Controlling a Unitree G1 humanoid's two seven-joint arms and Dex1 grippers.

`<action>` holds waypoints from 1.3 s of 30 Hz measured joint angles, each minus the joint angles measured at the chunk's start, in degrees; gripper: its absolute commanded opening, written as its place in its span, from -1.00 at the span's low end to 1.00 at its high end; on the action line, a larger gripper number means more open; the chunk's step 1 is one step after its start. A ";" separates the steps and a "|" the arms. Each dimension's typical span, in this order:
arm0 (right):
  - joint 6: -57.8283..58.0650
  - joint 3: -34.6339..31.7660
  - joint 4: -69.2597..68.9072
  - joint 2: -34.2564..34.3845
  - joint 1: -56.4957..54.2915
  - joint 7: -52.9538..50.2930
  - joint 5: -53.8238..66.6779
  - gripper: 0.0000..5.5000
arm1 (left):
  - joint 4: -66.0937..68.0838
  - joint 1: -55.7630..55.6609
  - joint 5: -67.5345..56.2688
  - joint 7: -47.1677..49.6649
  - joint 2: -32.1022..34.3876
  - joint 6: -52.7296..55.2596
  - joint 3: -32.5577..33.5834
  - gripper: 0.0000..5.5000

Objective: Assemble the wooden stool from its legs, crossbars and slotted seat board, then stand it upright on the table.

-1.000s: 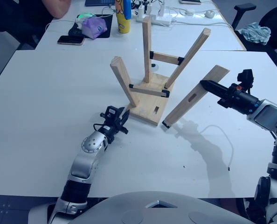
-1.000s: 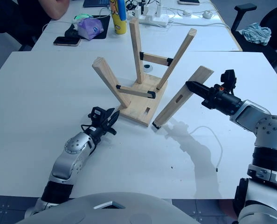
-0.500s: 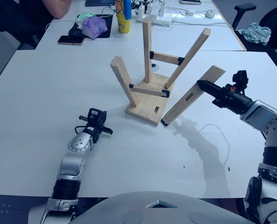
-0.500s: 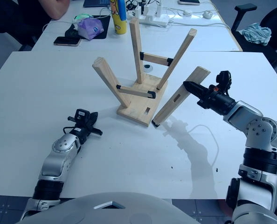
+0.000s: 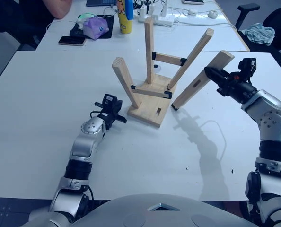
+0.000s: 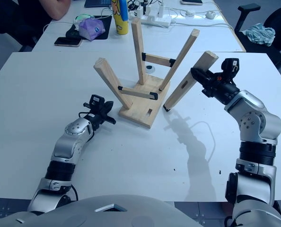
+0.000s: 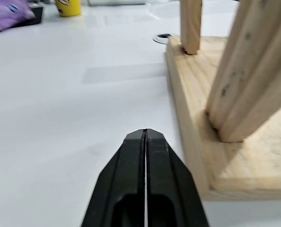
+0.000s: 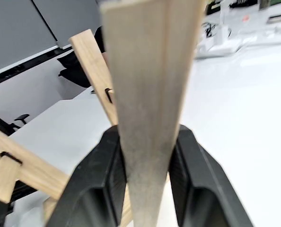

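Table: Your white table (image 5: 46, 94) carried the work, with the stool parts toward its 12 o'clock side.
Stool: The pale wooden slotted seat board (image 5: 147, 112) lay flat and upside down. Three square wooden legs (image 5: 124, 82) splayed up from it, two tied by a short crossbar, the third holding another with its far end free. An empty slot (image 5: 158, 111) showed near its 5 o'clock corner.
Fourth leg: The loose fourth wooden leg (image 5: 197, 82) leaned at the board's 3 o'clock, its foot beside the board edge. You could not tell whether it touched the table.
Right gripper: Your right gripper (image 5: 209, 73) was clamped on that leg's upper part.
Left gripper: Your left gripper (image 7: 145, 137) was pinched closed on nothing, low at the board's 8 o'clock, just clear of it.
Risk: The foot sat outside the slot. Had you pushed at that tilt, it would likely have jammed, shoved the unbraced board or knocked the seated legs.
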 measured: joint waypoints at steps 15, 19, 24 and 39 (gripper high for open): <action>-9.59 1.67 10.16 8.95 -6.32 -0.08 -6.22 -0.62 | 0.75 -4.43 -6.88 -6.62 -1.69 12.31 -0.26 -1.00; -12.90 1.90 14.42 10.87 -7.99 1.58 -7.44 -0.62 | 0.17 -4.41 -7.20 -7.04 -1.49 13.31 -0.43 -1.00; -16.95 1.93 20.74 12.52 -11.18 3.07 -9.24 -0.62 | -0.33 -4.41 -7.34 -7.18 -1.69 14.12 -0.81 -1.00; -16.23 1.47 10.52 13.92 -3.97 2.10 -8.73 -0.62 | -26.67 13.66 -1.79 -3.27 8.34 13.78 -1.66 -1.00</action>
